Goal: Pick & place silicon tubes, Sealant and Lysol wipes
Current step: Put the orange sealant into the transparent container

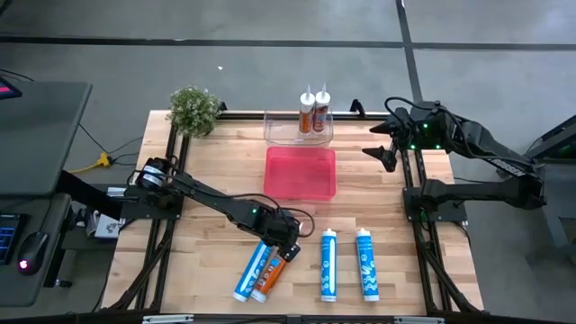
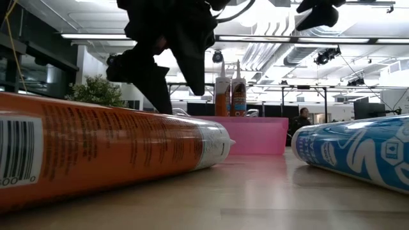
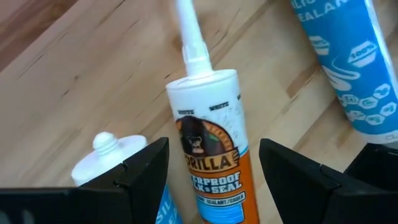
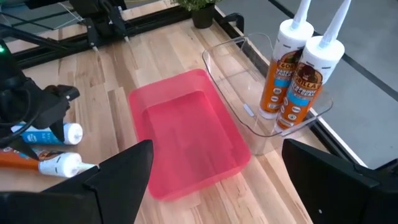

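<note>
Left claw (image 3: 211,171) apart, straddling the orange tube (image 3: 214,149).
Close off-centre and you'll pinch the neighbouring blue tube (image 1: 247,272); right claw (image 4: 211,180) waits apart.

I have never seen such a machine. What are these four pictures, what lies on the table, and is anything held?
It is a robot with two dark arms at a wooden table. One picture looks down from above, one looks level along the table top, and two come from cameras on the wrists. The left gripper hangs open over an orange tube, with its fingers on either side of it, not gripping. The right gripper waits open at the far right. A pink tray, a clear bin with two upright tubes and three blue tubes also lie there. Nothing is held.
</note>
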You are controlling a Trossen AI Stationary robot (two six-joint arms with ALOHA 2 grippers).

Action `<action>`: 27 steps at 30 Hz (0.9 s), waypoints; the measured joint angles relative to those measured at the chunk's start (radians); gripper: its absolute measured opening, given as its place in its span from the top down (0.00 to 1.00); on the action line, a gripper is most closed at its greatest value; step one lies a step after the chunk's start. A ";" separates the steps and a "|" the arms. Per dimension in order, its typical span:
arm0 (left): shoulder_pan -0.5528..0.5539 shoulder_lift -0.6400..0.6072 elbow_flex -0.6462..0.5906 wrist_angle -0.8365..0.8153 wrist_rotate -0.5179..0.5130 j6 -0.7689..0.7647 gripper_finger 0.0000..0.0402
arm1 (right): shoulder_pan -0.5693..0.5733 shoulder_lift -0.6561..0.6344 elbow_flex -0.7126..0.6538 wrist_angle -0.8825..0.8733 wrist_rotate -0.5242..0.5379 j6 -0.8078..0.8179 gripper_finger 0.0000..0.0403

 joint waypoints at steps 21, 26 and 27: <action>0.006 0.028 -0.001 0.137 -0.015 0.087 0.20 | 0.000 0.000 0.000 -0.012 -0.001 0.019 0.12; 0.015 0.055 0.006 0.162 0.032 0.075 0.09 | 0.000 0.000 0.000 -0.014 -0.001 0.021 0.12; 0.013 0.059 0.008 0.166 0.037 0.069 0.08 | 0.000 0.000 0.000 -0.014 -0.001 0.026 0.12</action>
